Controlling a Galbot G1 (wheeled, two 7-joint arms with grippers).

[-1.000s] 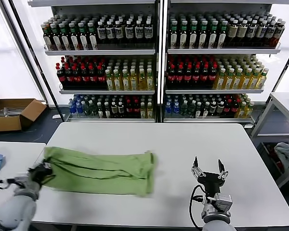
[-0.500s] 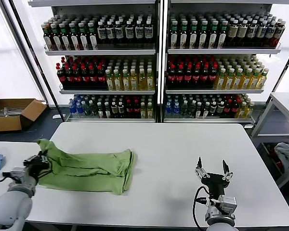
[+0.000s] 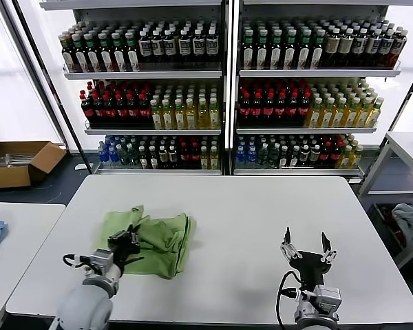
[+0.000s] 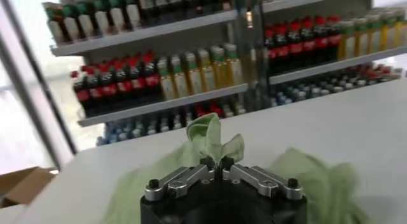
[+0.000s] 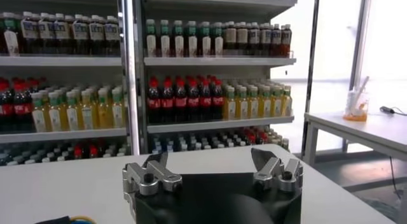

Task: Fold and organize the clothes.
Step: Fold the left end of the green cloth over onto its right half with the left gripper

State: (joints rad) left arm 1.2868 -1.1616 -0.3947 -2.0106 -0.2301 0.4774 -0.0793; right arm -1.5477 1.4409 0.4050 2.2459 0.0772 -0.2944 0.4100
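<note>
Head view: the left gripper (image 3: 127, 242) stands low over the white desk (image 3: 261, 213) with its jaws closed on a pinch of the light green shirt (image 3: 158, 237), which lies bunched and doubled over itself on the left half of the desk. The left wrist view bears this out: a peak of fabric rises from between the closed jaws, the rest of the shirt spreading on both sides of them and beyond. The cloth seems held by one end so that it can be laid across the rest as a fold; the fold looks partly made, uneven and not yet flattened. The right gripper (image 3: 305, 251) waits well apart from the shirt, jaws spread wide and pointing forward, nothing between them. Shelves of bottles (image 3: 220, 89) fill the background.
</note>
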